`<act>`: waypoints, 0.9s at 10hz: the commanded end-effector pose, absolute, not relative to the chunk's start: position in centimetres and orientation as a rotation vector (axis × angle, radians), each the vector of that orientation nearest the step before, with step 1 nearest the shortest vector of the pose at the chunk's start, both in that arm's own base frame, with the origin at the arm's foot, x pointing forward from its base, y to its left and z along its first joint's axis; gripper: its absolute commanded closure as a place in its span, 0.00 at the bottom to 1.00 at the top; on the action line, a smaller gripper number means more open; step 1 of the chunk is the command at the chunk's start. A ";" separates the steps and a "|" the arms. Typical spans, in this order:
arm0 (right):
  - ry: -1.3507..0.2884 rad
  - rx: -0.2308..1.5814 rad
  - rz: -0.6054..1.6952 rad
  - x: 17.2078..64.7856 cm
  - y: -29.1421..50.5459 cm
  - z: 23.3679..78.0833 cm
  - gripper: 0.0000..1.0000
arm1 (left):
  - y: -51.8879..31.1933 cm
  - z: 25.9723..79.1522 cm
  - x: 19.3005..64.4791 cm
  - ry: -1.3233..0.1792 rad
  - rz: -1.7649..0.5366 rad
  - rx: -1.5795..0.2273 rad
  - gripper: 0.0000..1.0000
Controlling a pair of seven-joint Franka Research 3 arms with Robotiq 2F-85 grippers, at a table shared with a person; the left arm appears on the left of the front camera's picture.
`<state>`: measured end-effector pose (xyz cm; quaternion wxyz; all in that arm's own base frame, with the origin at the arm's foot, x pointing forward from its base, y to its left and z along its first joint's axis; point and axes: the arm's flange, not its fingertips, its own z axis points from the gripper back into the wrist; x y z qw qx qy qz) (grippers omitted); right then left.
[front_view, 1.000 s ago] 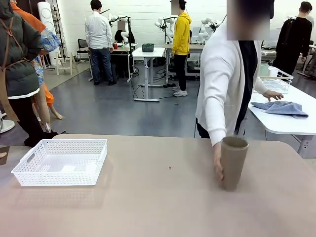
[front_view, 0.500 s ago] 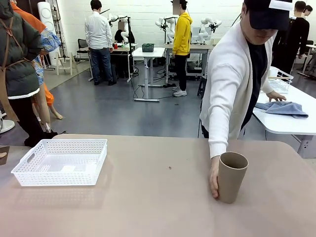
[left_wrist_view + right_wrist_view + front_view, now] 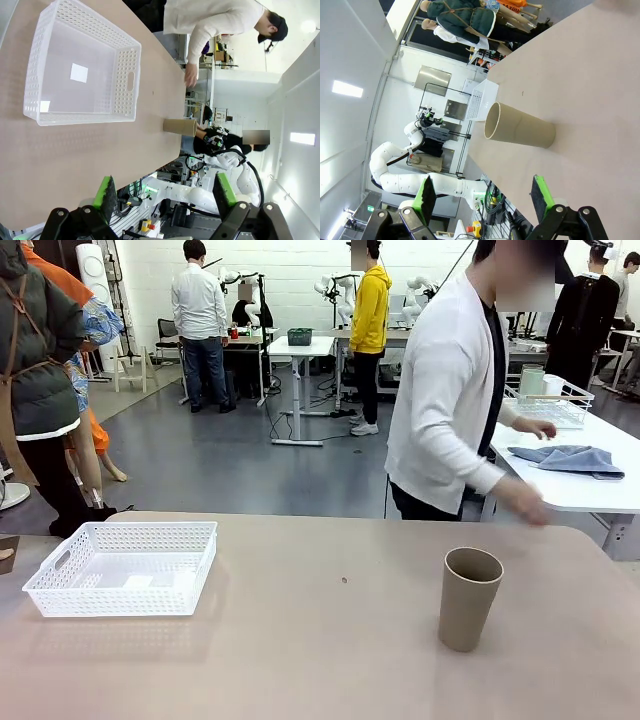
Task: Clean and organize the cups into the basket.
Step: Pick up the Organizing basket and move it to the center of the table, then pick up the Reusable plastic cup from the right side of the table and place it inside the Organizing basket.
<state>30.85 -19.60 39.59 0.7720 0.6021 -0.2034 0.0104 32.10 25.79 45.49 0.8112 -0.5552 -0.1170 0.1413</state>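
I see the table stretching out beyond both grippers. The white basket sits ahead of my left gripper, whose jaws are spread wide on nothing. One tan cup stands upright straight ahead of my right gripper, jaws likewise spread. The person's hand hangs beyond the cup, apart from it.

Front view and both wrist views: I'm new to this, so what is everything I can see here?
Cup: one, tan-brown, upright on the table's right part.
Basket: one, white lattice, table's left part.
Table: one, beige, foreground.
Side table: one, white, far right.
Cloth: one, blue, on the side table.
Wire basket: one, white, on the side table.
People: several, one in a white cardigan, far side; hand clear of the cup.
Left claw: one, black, green pads, open.
Right claw: one, same colours, open, facing the cup.
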 end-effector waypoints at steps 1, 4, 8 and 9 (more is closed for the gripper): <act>-0.453 1.248 0.233 31.0 -18.7 39.9 0.00 | 25.5 45.9 32.5 -0.274 0.336 -1.012 0.00; -0.591 1.088 0.685 32.8 -15.1 40.4 0.00 | 24.1 48.2 35.8 -0.236 0.216 -0.739 0.00; -0.584 1.028 1.032 31.6 -11.0 40.0 0.00 | 19.5 48.4 39.3 -0.008 0.204 -0.213 0.00; -0.570 1.020 1.071 31.1 -10.5 39.8 0.00 | 18.6 47.9 40.0 -0.005 0.209 -0.152 0.00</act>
